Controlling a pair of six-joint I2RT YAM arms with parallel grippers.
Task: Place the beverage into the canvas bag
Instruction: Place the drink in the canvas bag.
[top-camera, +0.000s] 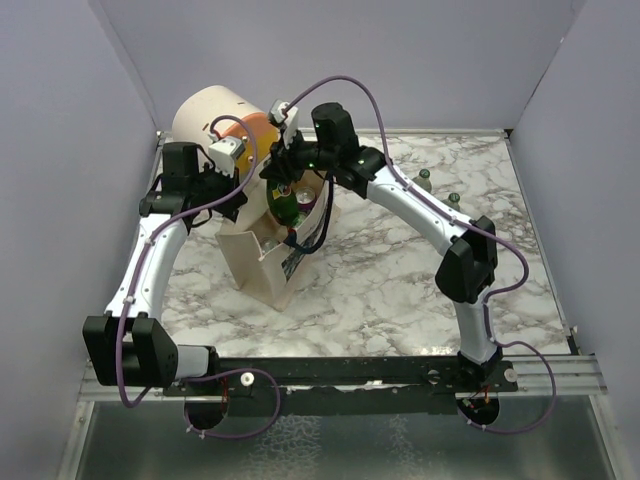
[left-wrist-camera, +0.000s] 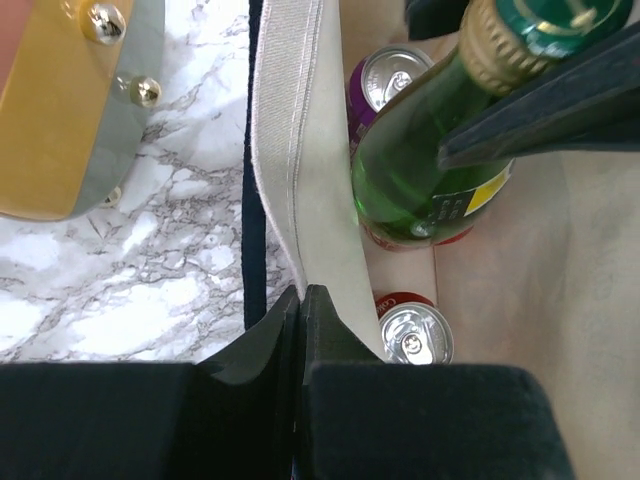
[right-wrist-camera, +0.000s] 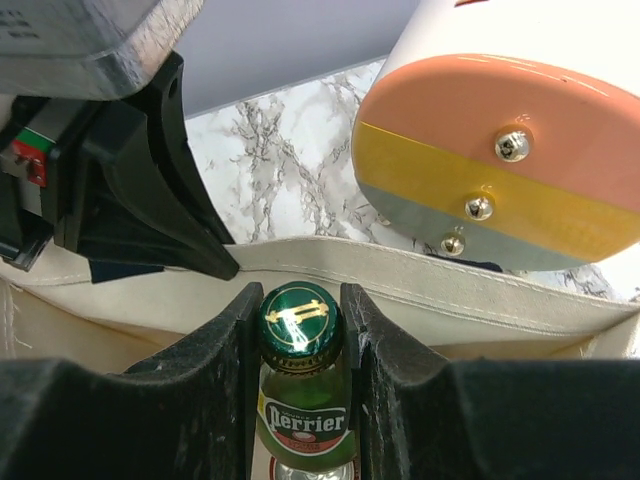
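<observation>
Green bottle (right-wrist-camera: 303, 415) within right tool (right-wrist-camera: 300, 312)

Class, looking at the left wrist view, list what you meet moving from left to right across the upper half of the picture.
orange-ended drum → marble table → canvas bag, its rim → green bottle, down inside the bag.

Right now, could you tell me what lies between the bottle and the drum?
The wall of the bag stands between the bottle and the drum, as the right wrist view shows.
</observation>
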